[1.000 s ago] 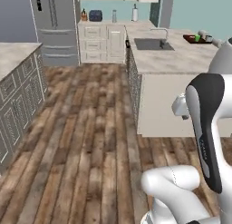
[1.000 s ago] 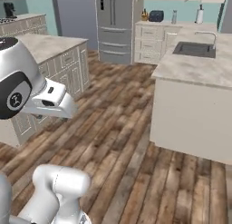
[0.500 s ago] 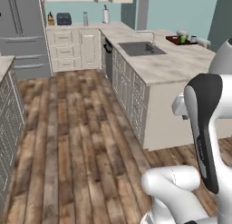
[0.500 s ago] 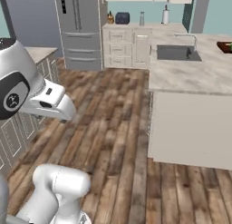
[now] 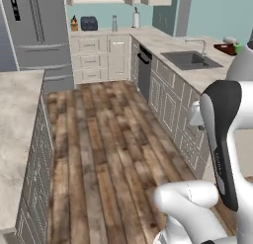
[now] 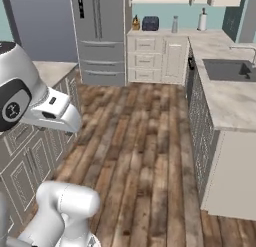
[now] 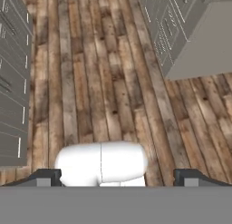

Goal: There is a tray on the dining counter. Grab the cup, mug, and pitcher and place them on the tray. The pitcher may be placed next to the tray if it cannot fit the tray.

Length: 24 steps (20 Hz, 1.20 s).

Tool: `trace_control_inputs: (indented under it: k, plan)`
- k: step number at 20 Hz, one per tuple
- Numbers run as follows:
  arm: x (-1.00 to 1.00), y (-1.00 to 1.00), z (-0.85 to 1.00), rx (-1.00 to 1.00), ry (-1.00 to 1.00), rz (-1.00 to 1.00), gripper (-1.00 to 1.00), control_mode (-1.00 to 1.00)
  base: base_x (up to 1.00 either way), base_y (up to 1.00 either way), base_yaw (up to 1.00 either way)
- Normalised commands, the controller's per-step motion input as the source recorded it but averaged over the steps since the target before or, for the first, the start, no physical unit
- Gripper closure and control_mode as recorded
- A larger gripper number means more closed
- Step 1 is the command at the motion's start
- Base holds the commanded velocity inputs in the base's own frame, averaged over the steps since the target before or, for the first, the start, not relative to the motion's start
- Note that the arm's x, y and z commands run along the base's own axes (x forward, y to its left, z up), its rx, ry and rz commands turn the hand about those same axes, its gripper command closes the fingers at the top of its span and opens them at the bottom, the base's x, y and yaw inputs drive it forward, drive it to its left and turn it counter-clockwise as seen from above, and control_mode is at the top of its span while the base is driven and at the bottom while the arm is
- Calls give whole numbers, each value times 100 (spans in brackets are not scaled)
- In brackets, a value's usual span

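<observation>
Left base view: the dining counter (image 5: 197, 77) runs from the upper middle toward the right edge, with its long side going away from the camera. The sink (image 5: 190, 60) is set into it. At the far upper right sits the dark tray (image 5: 225, 48) with a bit of the green cup (image 5: 238, 48) beside it.

Right base view: the dining counter (image 6: 227, 98) fills the right side.

Hand view: the gripper (image 7: 117, 177) points down at the wood floor (image 7: 99, 82). Its fingers (image 7: 45, 177) are spread wide and hold nothing.
</observation>
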Motion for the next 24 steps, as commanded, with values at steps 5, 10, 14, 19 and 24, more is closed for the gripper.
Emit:
trace_control_inputs:
  k: [5, 10, 14, 19, 24]
  plan:
    - [0, 0, 0, 0, 0, 0, -100, 100, 100, 39, -5]
    - [0, 0, 0, 0, 0, 0, -100, 100, 100, 16, -6]
    - [0, 0, 0, 0, 0, 0, -100, 100, 100, 0, -9]
    - [0, 0, 0, 0, 0, 0, -100, 100, 100, 0, -10]
    - [0, 0, 0, 0, 0, 0, -100, 100, 100, 0, -9]
